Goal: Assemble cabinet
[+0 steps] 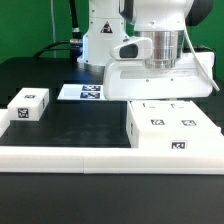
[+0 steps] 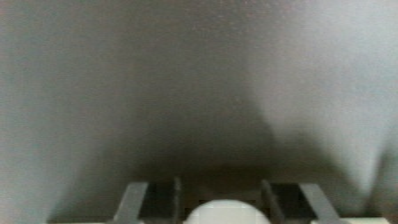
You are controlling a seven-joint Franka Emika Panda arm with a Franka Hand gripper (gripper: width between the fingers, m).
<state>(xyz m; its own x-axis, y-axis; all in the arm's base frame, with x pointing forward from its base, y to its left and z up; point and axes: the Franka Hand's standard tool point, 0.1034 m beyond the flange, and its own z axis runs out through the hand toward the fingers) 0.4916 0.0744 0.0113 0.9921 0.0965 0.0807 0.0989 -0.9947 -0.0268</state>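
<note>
So here's me parked over the black table (image 1: 85, 128). My gripper (image 1: 160, 98) is down low just behind the cabinet (image 1: 176, 130), the big boxy white piece with the square black-and-white tags, which sits on the exterior view's right, just behind the long low white rail (image 1: 90, 157) that runs along the near edge. I'm down at its far side, and from outside my hand looks like it's sitting on it.

Honest answer on my fingers: they're a little apart and closing, but I can't tell if they're pinching anything. In the exterior view they're hidden behind the cabinet. The wrist view is just a blurry pale grey surface up close, with some greyish bars and a rounded white blob that I can't make out.

Other stuff: a small white part (image 1: 28, 105) with tags sits well apart from the cabinet, over on the exterior view's left. The marker board (image 1: 82, 92) lies flat farther back, between that part and my arm's base.
</note>
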